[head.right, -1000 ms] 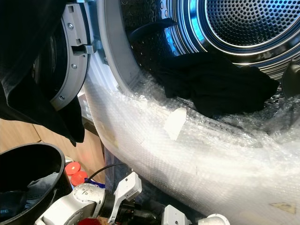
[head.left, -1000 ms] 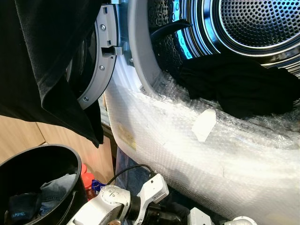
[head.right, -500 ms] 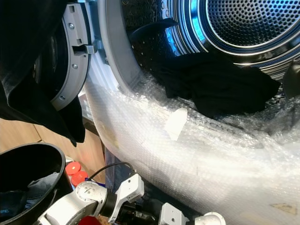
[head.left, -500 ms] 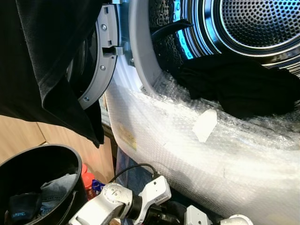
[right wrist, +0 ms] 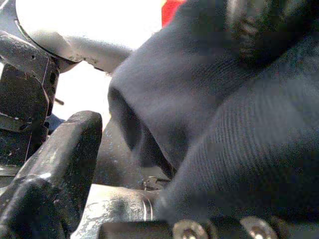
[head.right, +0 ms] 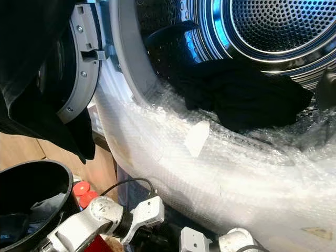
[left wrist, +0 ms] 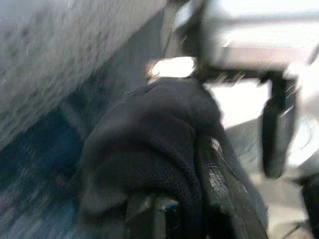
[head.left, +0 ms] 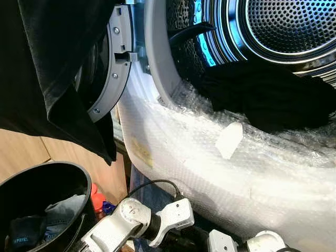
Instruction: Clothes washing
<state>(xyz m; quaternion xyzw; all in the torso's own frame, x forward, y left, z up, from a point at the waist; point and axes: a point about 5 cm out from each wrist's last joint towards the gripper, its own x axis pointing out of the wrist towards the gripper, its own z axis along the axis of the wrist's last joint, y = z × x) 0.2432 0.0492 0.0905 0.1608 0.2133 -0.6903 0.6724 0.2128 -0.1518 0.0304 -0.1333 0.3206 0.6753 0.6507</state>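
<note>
A front-loading washing machine fills the view, its open drum at two o'clock, the front wrapped in bubble wrap. A black garment lies on the drum's lip at three o'clock. Another dark cloth hangs over the open door at ten o'clock. A black laundry basket with clothes sits at seven o'clock.

Low at six o'clock, both arms meet below the machine. The left gripper has its jaws closed on a dark knit garment; the right gripper is touching the same fabric, but I cannot tell its jaws' state.

This looks like the loading step: next, the garment must be lifted up into the drum.

Compared with a second ago, the left wrist has swung rightward and the cable loop above it has risen.
</note>
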